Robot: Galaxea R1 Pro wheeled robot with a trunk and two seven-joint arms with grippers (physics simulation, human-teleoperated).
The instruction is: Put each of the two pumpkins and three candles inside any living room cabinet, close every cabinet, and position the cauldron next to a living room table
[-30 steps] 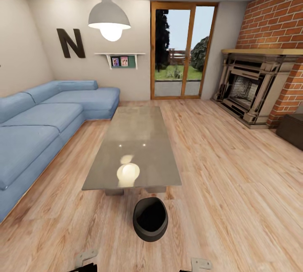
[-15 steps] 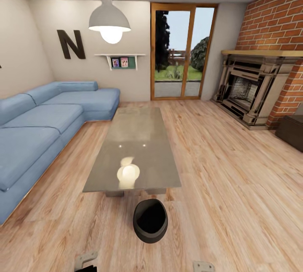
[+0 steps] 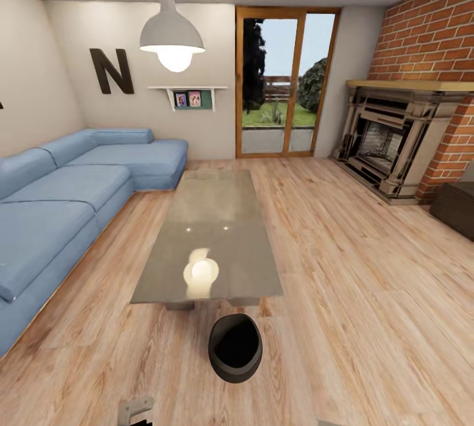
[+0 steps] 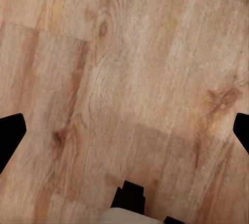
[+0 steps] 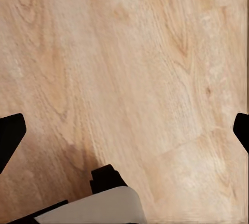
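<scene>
The left gripper (image 4: 124, 130) points down at bare plank flooring, its two dark fingertips (image 4: 10, 136) set wide apart at either edge of the wrist view with nothing between them. The right gripper (image 5: 124, 130) hangs the same way, its fingertips (image 5: 10, 136) spread apart over empty pale wood floor (image 5: 135, 63). In the head view a grey bracket of the left arm (image 3: 135, 406) shows at the bottom edge, low and left of centre. Just ahead of it, and slightly toward the robot's right, the small round black cauldron (image 3: 235, 347) with a wide dark mouth sits upright on the light wooden floor (image 3: 368, 294). It lies near the midline, so neither arm looks clearly nearer, though I judge the left one a little closer. Directly beyond the cauldron stands the long, low rectangular table with a glossy grey reflective top (image 3: 217, 235), its long axis running straight away from the robot; the cauldron sits just beside its near short end, apart from it by a narrow strip of floor. A blue sectional sofa (image 3: 59, 202) lines the left side. At the far right edge, past the ornate grey-black fireplace surround (image 3: 395, 143), a corner of the low dark-brown wooden cabinet (image 3: 454, 205) shows, well apart from both grippers.
</scene>
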